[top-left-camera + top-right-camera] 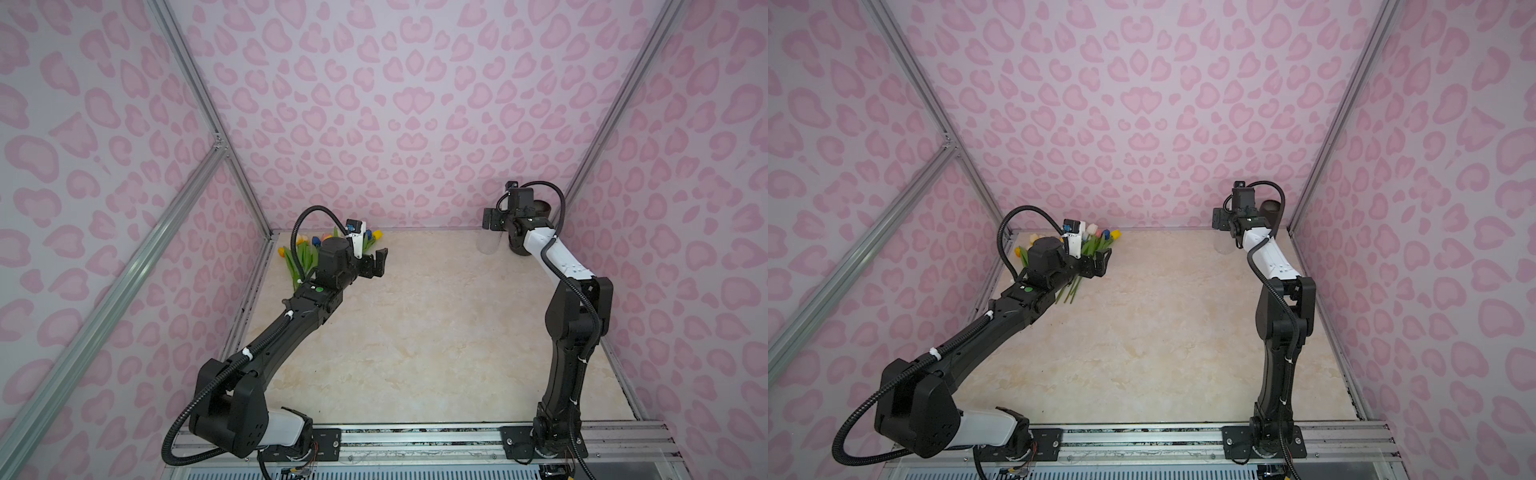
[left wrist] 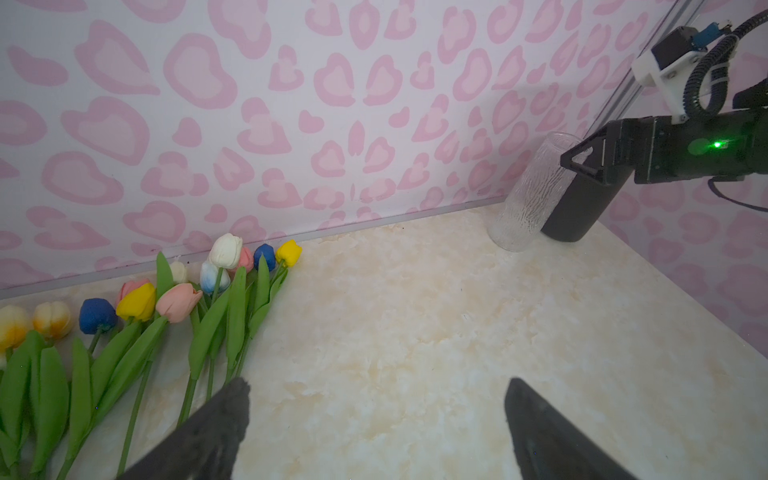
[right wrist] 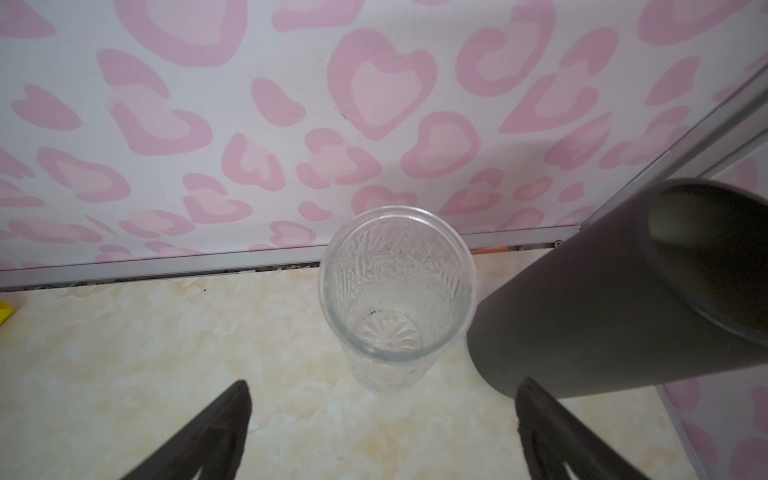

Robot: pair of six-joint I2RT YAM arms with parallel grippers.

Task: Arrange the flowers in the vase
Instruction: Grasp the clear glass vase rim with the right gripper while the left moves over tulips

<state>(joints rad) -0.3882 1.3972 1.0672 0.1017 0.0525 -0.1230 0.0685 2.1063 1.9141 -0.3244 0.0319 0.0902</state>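
Here, over the smooth creamy table [image 1: 415, 332], the left gripper [image 2: 378, 386] and right gripper [image 3: 384, 386] both have black pointed fingers spread wide, holding nothing. Farther back, the flowers [image 2: 208, 332] lie flat in the left corner, soft round heads on long green stems. The bumpy clear glass vase [image 3: 397, 361] stands upright far right, beside a smooth dark tube [image 3: 602, 316].

The vase [image 3: 374, 266] is clear rippled glass, the dark cylinder [image 3: 582, 316] smooth and matt, the bench [image 2: 415, 332] polished marble-look, the flowers [image 2: 178, 301] matt and fabric-like.
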